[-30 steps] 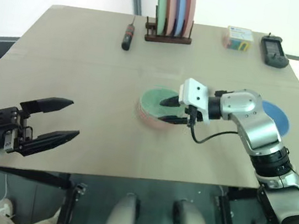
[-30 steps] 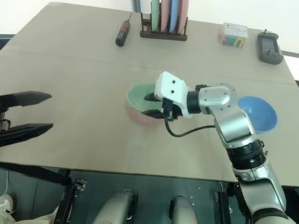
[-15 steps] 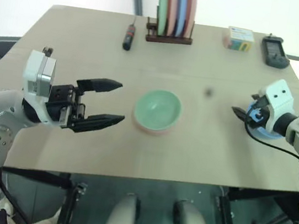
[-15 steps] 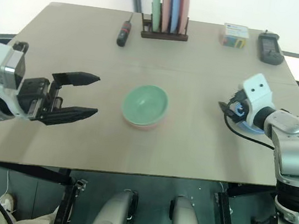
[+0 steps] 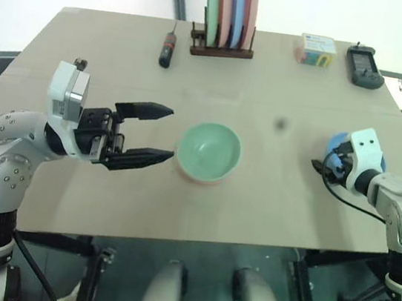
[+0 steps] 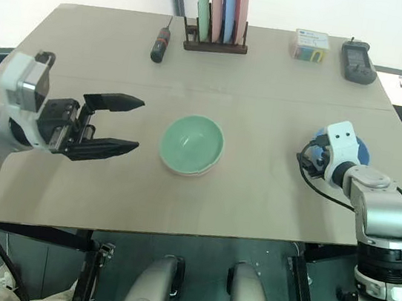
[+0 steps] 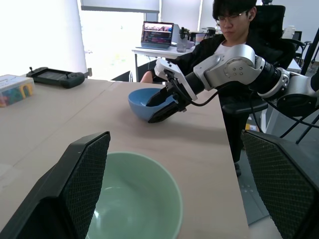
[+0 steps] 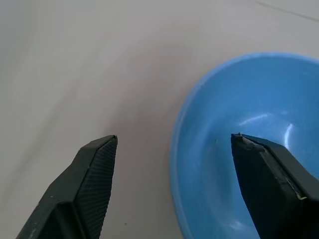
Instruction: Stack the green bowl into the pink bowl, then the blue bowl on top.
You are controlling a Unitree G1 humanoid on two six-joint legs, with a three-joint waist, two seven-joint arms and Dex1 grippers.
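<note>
The green bowl [image 5: 209, 150] sits nested in the pink bowl [image 5: 191, 177], of which a thin rim shows, at the table's middle. My left gripper [image 5: 171, 133] hovers open just left of this pair, pointing at it with nothing between its fingers. The blue bowl [image 8: 239, 149] stands at the table's right side. My right gripper [image 8: 174, 137] is open astride the bowl's near rim, one finger over the inside and the other outside above the table. The left wrist view also shows the blue bowl [image 7: 142, 102] with the right gripper [image 7: 162, 107] at its rim.
At the far edge stand a rack of upright plates [image 5: 227, 16], a screwdriver [image 5: 168, 47], a colourful box [image 5: 316, 49] and a black handheld device [image 5: 365, 66]. A person [image 7: 234, 30] sits beyond the table's right edge.
My right gripper left the green bowl nested in the pink one and swung right to the blue bowl's rim. My left arm came up and in towards the nested bowls.
</note>
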